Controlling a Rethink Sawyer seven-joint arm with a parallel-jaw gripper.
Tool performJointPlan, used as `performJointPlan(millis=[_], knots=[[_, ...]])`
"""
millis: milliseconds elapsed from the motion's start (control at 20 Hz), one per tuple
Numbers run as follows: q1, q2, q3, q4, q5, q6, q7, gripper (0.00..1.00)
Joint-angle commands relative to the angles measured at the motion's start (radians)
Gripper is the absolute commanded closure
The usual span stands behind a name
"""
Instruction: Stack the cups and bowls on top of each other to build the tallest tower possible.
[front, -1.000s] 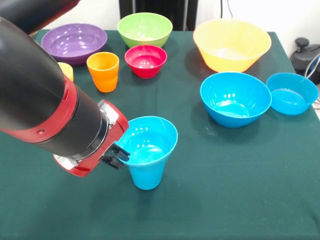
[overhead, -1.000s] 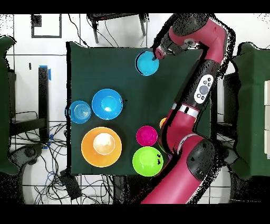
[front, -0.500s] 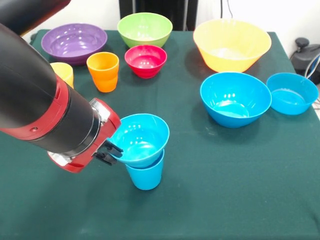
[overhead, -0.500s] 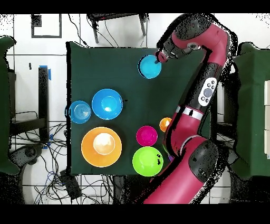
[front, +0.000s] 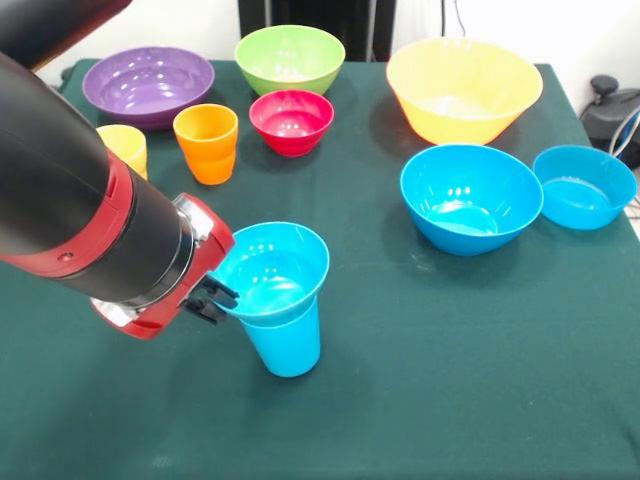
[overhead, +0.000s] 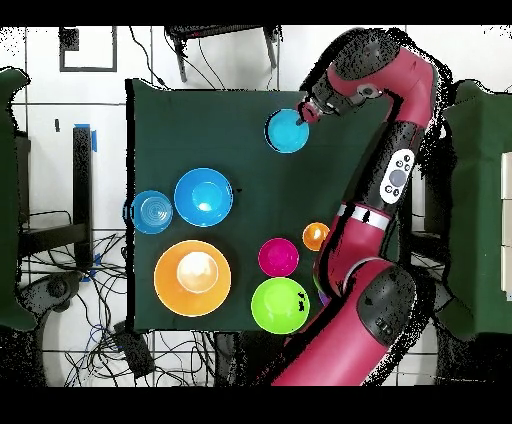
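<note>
The gripper is pinching the near rim of a small blue bowl, which is sitting tilted in the mouth of the blue cup near the front of the green bench. The fingers are closed on that rim, it seems, though the wrist is hiding part of them. Glossy thin plastic like this is probably light, stiff and slippery, so the rim is the sensible hold and the cup could tip easily. The arm is reaching in low and slanted from the side, wrist angled downward.
</note>
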Motion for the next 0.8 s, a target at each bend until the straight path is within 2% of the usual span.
performJointPlan(millis=[50,250,800], knots=[[0.004,-0.035,-0.190,0.059,0.049,-0.111,-0.036,1.00],[-0.004,-0.036,-0.231,0.093,0.104,-0.144,0.000,1.00],[0.024,-0.049,-0.308,0.087,0.202,-0.195,0.043,1.00]])
